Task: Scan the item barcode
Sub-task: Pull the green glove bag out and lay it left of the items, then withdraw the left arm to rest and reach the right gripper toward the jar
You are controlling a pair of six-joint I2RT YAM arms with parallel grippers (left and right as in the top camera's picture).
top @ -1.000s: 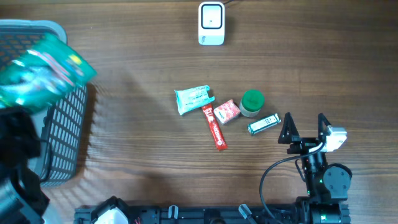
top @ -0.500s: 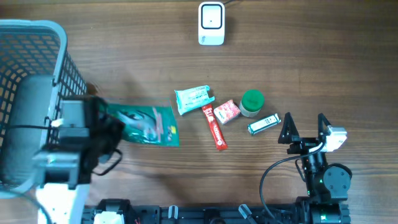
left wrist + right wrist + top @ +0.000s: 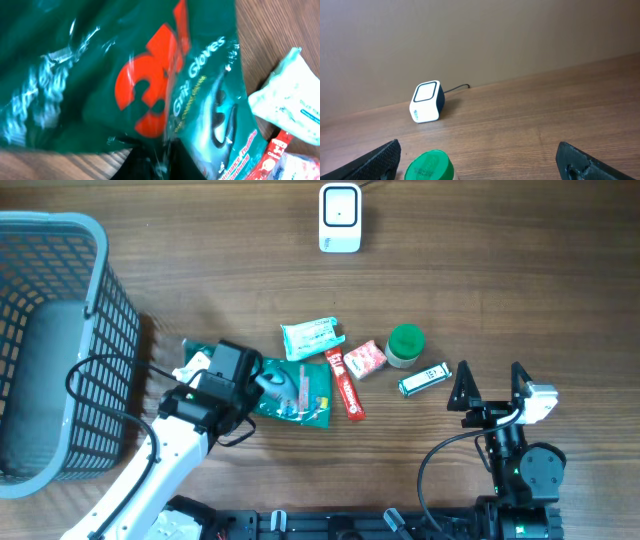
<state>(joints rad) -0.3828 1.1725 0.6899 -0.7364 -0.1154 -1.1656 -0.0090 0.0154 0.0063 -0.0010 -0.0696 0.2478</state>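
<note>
Glove packet (image 3: 300,392): flat pouch of glossy, crinkled green film with a red logo and white lettering. It lies on the table, well short of the scanner.
My left gripper (image 3: 262,380): dark body, sitting over the packet's left end and touching it. The wrist view is filled with green film with two dark fingertips side by side at the bottom edge. I cannot tell how far the jaws are parted or whether they hold the film.
My right gripper (image 3: 490,375): black pointed fingers spread wide, holding nothing. It rests at the right side of the table, well apart from the packet.
Scanner (image 3: 339,218): small white rounded block with a dark side and a thin cable, at the far edge of the table.
Table (image 3: 500,270): matte brown wood grain.
Basket (image 3: 110,380): grey-blue plastic mesh with rounded corners, at the far left, near my left arm.
Wipes pack (image 3: 312,338): soft white and teal pouch, just above the glove packet.
Red stick (image 3: 345,385): narrow red sachet, against the packet's right edge.
Pink box (image 3: 365,358): small and squarish, beside the stick.
Jar (image 3: 405,345): round, with a green lid.
Small tube (image 3: 424,378): green and white, near my right gripper.
</note>
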